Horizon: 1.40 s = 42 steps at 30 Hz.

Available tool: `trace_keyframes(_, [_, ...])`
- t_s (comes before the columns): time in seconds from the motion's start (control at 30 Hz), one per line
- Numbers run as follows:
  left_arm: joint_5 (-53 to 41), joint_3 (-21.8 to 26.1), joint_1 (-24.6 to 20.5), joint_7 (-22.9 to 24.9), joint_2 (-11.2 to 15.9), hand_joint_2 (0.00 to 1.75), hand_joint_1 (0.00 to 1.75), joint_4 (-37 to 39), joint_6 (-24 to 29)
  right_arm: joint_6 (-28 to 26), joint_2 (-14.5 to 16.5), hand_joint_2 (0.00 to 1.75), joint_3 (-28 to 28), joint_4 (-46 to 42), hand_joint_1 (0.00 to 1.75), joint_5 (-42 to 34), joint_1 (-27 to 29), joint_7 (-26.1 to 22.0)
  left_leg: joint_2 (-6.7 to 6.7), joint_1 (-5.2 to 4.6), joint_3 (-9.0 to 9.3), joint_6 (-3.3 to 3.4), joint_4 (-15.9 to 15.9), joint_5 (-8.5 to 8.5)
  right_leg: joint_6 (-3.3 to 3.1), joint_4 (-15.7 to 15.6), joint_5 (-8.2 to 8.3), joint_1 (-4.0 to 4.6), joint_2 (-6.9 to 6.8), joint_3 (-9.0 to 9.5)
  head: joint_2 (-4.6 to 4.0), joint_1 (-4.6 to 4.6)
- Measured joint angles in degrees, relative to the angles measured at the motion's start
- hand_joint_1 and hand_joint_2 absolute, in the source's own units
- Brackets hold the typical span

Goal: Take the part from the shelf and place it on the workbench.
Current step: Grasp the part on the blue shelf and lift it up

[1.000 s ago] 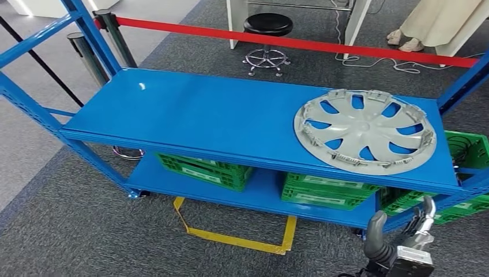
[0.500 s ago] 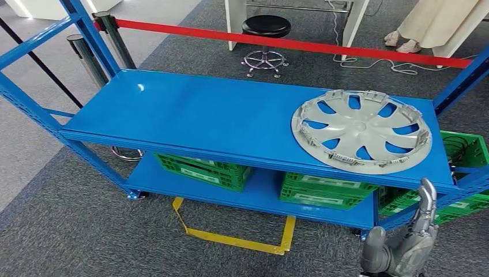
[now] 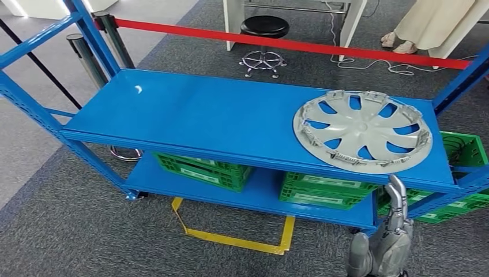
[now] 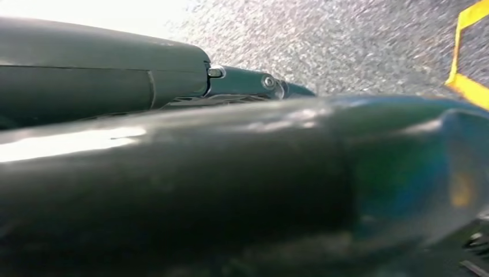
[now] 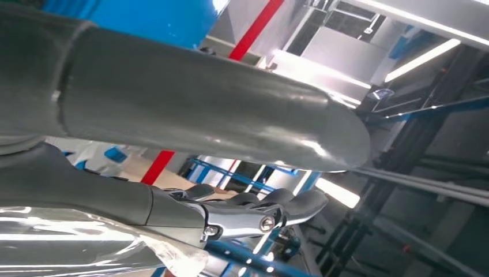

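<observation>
The part is a silver hubcap [image 3: 362, 130] lying flat at the right end of the blue shelf's [image 3: 202, 115] top deck. My right hand [image 3: 387, 239] rises from the bottom of the head view, holding nothing. Its fingertips [image 3: 397, 190] point up just in front of the shelf's front edge, below the hubcap's near rim and not touching it. In the right wrist view the grey thumb [image 5: 202, 109] and the straightened dark fingers [image 5: 259, 213] are apart and empty. My left hand [image 4: 173, 173] hangs over the carpet with a finger [image 4: 248, 83] stretched out, gripping nothing.
Green crates [image 3: 204, 170] [image 3: 323, 190] sit on the lower deck, another one [image 3: 464, 150] at the far right. Behind the shelf run a red barrier tape [image 3: 288, 43] and stanchions [image 3: 86, 55], with a black stool [image 3: 264, 29] and a person's feet [image 3: 403, 40]. Yellow tape [image 3: 236, 239] marks the floor.
My right hand has risen and shifted left, its fingers straightening upward until the tips reach the shelf's front edge under the hubcap. The hubcap has not moved.
</observation>
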Motion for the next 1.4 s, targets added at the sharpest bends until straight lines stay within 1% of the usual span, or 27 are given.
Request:
trace_keyframes(0.07, [-0.02, -0.02, 0.0, 0.02, -0.01, 0.0, 0.0, 0.0, 0.0, 0.21, -0.35, 0.0, 0.28, -0.02, 0.0, -0.44, -0.14, 0.03, 0.08, 0.11, 0.1, 0.78, -0.56, 0.36, 0.59, 0.96, -0.95, -0.12, -0.04, -0.64, 0.0, 0.09])
trace_keyframes(0.1, [-0.04, -0.04, -0.05, 0.03, -0.02, 0.0, 0.0, 0.0, -0.09, 0.34, -0.51, 0.0, 0.44, -0.03, 0.0, -0.73, -0.28, 0.04, 0.13, 0.2, 0.13, 1.14, -0.83, 0.54, 0.82, 2.96, -2.25, -0.14, -0.05, -1.64, 0.0, 0.18])
trace_keyframes(0.17, [-0.17, -0.07, -0.09, 0.08, -0.05, 0.0, 0.0, 0.0, -0.32, 0.56, -0.85, 0.0, 0.83, -0.03, 0.0, -1.27, -0.55, 0.04, 0.25, 0.18, 0.06, 1.5, -0.9, 0.64, 1.11, 9.79, -5.67, -0.17, -0.06, -4.91, 0.0, 0.32])
trace_keyframes(0.2, [-0.3, -0.09, -0.07, 0.11, -0.07, 0.0, 0.0, 0.0, -0.42, 0.6, -0.98, 0.0, 0.96, -0.02, 0.0, -1.46, -0.62, 0.04, 0.29, 0.12, 0.04, 1.55, -0.88, 0.63, 1.22, 13.24, -6.87, -0.18, -0.07, -6.56, 0.0, 0.33])
trace_keyframes(0.23, [-0.47, -0.12, -0.05, 0.18, -0.08, 0.0, 0.0, 0.01, -0.44, 0.6, -1.12, 0.0, 1.05, -0.01, 0.0, -1.67, -0.62, 0.04, 0.32, 0.05, 0.05, 1.57, -0.87, 0.62, 1.28, 15.15, -7.05, -0.17, -0.08, -7.54, 0.0, 0.32])
trace_keyframes(0.27, [-0.69, -0.15, -0.05, 0.26, -0.1, 0.0, 0.0, 0.01, -0.42, 0.58, -1.26, 0.0, 1.08, 0.0, 0.0, -1.86, -0.6, 0.03, 0.31, 0.01, 0.08, 1.59, -0.84, 0.61, 1.28, 15.07, -6.2, -0.17, -0.09, -7.58, 0.0, 0.33])
trace_keyframes(0.3, [-0.85, -0.18, -0.06, 0.33, -0.14, 0.0, 0.0, 0.0, -0.39, 0.57, -1.39, 0.0, 1.1, 0.01, 0.0, -2.11, -0.54, 0.02, 0.29, -0.01, 0.15, 1.6, -0.81, 0.59, 1.22, 12.94, -4.5, -0.17, -0.1, -6.62, 0.0, 0.33])
trace_keyframes(0.33, [-0.99, -0.21, -0.08, 0.41, -0.22, 0.0, 0.0, 0.01, -0.38, 0.58, -1.58, 0.0, 1.11, 0.01, 0.0, -2.41, -0.45, -0.01, 0.26, -0.02, 0.22, 1.55, -0.76, 0.54, 1.1, 9.16, -2.36, -0.17, -0.16, -4.84, 0.0, 0.33])
trace_keyframes(0.4, [-1.15, -0.27, -0.11, 0.58, -0.36, 0.0, 0.0, 0.0, -0.49, 0.63, -1.89, 0.0, 1.2, -0.01, 0.0, -2.98, -0.31, -0.15, 0.22, -0.27, 0.14, 1.23, -0.5, 0.36, 0.75, 2.39, 0.0, -0.08, -0.27, -1.5, 0.0, 0.29])
trace_keyframes(0.43, [-1.23, -0.29, -0.13, 0.65, -0.42, 0.0, 0.0, 0.0, -0.61, 0.68, -2.03, 0.0, 1.24, -0.02, 0.0, -3.21, -0.25, -0.25, 0.21, -0.38, 0.03, 0.98, -0.4, 0.34, 0.53, 0.6, 0.31, -0.03, -0.26, -0.61, 0.0, 0.26])
trace_keyframes(0.57, [-1.56, -0.52, -0.31, 0.72, -0.5, 0.0, 0.0, 0.0, -1.21, 0.89, -2.22, 0.0, 1.45, -0.03, 0.0, -3.61, -0.05, -0.57, 0.22, -0.36, -0.43, -0.12, 0.58, -0.31, -0.48, -0.21, 0.42, -0.2, -0.14, -0.27, 0.0, 0.12])
trace_keyframes(0.63, [-1.66, -0.67, -0.36, 0.72, -0.51, 0.0, 0.0, 0.0, -1.44, 1.02, -2.31, 0.0, 1.5, -0.03, 0.0, -3.68, -0.09, -0.63, 0.17, -0.16, -2.32, -0.82, 5.33, -3.27, -0.97, -0.38, 0.52, -0.38, -0.28, -0.14, 0.0, -0.09])
trace_keyframes(0.7, [-1.69, -0.86, -0.35, 0.72, -0.5, 0.0, 0.0, 0.0, -1.55, 1.13, -2.4, 0.0, 1.51, -0.02, 0.0, -3.7, -0.08, -0.66, 0.17, 0.09, -5.52, -1.34, 12.72, -6.66, -1.18, -0.36, 0.47, -0.36, -0.31, -0.15, 0.0, -0.23])
trace_keyframes(0.73, [-1.69, -0.96, -0.34, 0.72, -0.5, 0.0, 0.0, 0.0, -1.61, 1.16, -2.43, 0.0, 1.52, -0.01, 0.0, -3.71, -0.06, -0.66, 0.17, 0.19, -6.57, -1.46, 15.08, -7.27, -1.19, -0.35, 0.46, -0.35, -0.3, -0.15, 0.0, -0.24])
trace_keyframes(0.77, [-1.7, -1.04, -0.35, 0.72, -0.49, 0.0, 0.0, 0.0, -1.7, 1.18, -2.45, 0.0, 1.52, 0.0, 0.0, -3.71, -0.04, -0.66, 0.17, 0.27, -6.78, -1.49, 15.57, -6.8, -1.2, -0.34, 0.44, -0.35, -0.25, -0.11, 0.0, -0.25])
trace_keyframes(0.8, [-1.73, -1.1, -0.37, 0.72, -0.49, 0.0, 0.0, 0.0, -1.82, 1.19, -2.46, 0.0, 1.53, 0.01, 0.0, -3.7, 0.0, -0.68, 0.17, 0.33, -5.98, -1.44, 13.83, -5.27, -1.18, -0.34, 0.4, -0.35, -0.2, -0.02, 0.0, -0.24])
trace_keyframes(0.87, [-1.82, -1.23, -0.41, 0.79, -0.46, 0.0, 0.0, 0.0, -2.15, 1.28, -2.49, 0.0, 1.65, 0.01, 0.0, -3.67, 0.07, -0.81, 0.15, 0.35, -2.67, -1.12, 6.6, -1.33, -1.01, -0.32, 0.23, -0.28, -0.1, 0.22, 0.0, -0.23])
trace_keyframes(0.9, [-1.93, -1.32, -0.46, 0.84, -0.45, 0.0, 0.0, 0.0, -2.31, 1.36, -2.54, 0.0, 1.78, 0.01, 0.0, -3.66, 0.09, -0.89, 0.13, 0.29, -1.15, -0.9, 3.14, -0.25, -0.81, -0.24, 0.1, -0.17, -0.06, 0.22, 0.0, -0.23])
trace_keyframes(0.97, [-2.15, -1.5, -0.58, 0.91, -0.4, 0.0, 0.0, 0.0, -2.51, 1.49, -2.66, 0.0, 2.07, 0.01, 0.0, -3.68, 0.04, -1.03, 0.09, 0.11, 0.08, -0.44, 0.01, -0.05, -0.25, -0.25, 0.01, -0.02, -0.09, 0.07, 0.0, -0.17])
trace_keyframes(1.07, [-2.32, -1.6, -0.64, 0.97, -0.39, 0.0, 0.0, 0.0, -2.54, 1.51, -2.9, 0.0, 2.37, 0.01, 0.0, -3.67, -0.16, -1.11, 0.08, 0.17, 0.36, 0.56, -0.73, 0.0, 0.65, -0.02, -0.4, -0.15, -0.21, -0.29, 0.0, -0.12])
trace_keyframes(1.13, [-2.38, -1.62, -0.72, 0.98, -0.42, 0.0, 0.0, 0.0, -2.51, 1.51, -3.03, 0.0, 2.44, 0.03, 0.0, -3.66, -0.32, -1.13, 0.13, 0.31, 0.69, 1.22, -1.13, 0.07, 1.04, 4.15, -2.59, -0.18, -0.21, -2.52, 0.0, 0.1])
trace_keyframes(1.2, [-2.4, -1.63, -0.74, 0.98, -0.43, 0.0, 0.0, 0.01, -2.5, 1.51, -3.15, 0.0, 2.47, 0.08, 0.0, -3.67, -0.35, -1.13, 0.19, 0.18, 0.79, 1.63, -1.11, -0.15, 1.26, 11.89, -5.52, -0.18, -0.19, -6.76, 0.0, 0.26])
trace_keyframes(1.23, [-2.4, -1.63, -0.72, 0.98, -0.43, 0.0, 0.0, 0.01, -2.5, 1.51, -3.23, 0.0, 2.49, 0.12, 0.0, -3.67, -0.33, -1.12, 0.2, 0.11, 0.9, 1.74, -1.1, -0.29, 1.34, 14.83, -6.07, -0.18, -0.19, -8.64, 0.0, 0.25])
trace_keyframes(1.27, [-2.4, -1.64, -0.7, 0.98, -0.42, 0.0, 0.0, 0.01, -2.5, 1.51, -3.32, 0.0, 2.49, 0.15, 0.0, -3.68, -0.32, -1.12, 0.18, 0.07, 1.11, 1.81, -1.09, -0.48, 1.38, 15.88, -5.49, -0.19, -0.2, -9.62, 0.0, 0.26])
trace_keyframes(1.3, [-2.4, -1.64, -0.68, 0.98, -0.42, 0.0, 0.0, 0.01, -2.5, 1.51, -3.38, 0.0, 2.5, 0.17, 0.0, -3.68, -0.33, -1.11, 0.14, 0.05, 1.46, 1.82, -1.09, -0.74, 1.34, 14.67, -3.8, -0.19, -0.2, -9.46, 0.0, 0.26])
trace_keyframes(1.37, [-2.43, -1.66, -0.67, 0.98, -0.44, 0.0, 0.0, 0.01, -2.54, 1.46, -3.43, 0.0, 2.51, 0.19, 0.0, -3.57, -0.37, -1.16, 0.06, 0.03, 2.42, 1.59, -1.08, -1.48, 1.1, 7.75, 0.66, -0.17, -0.29, -6.55, 0.0, 0.28])
trace_keyframes(1.4, [-2.48, -1.67, -0.69, 1.0, -0.45, 0.0, 0.0, 0.01, -2.61, 1.42, -3.43, 0.0, 2.56, 0.21, 0.0, -3.44, -0.4, -1.22, 0.01, -0.07, 2.77, 1.33, -0.98, -1.9, 0.9, 4.26, 1.91, -0.12, -0.33, -4.77, 0.0, 0.28])
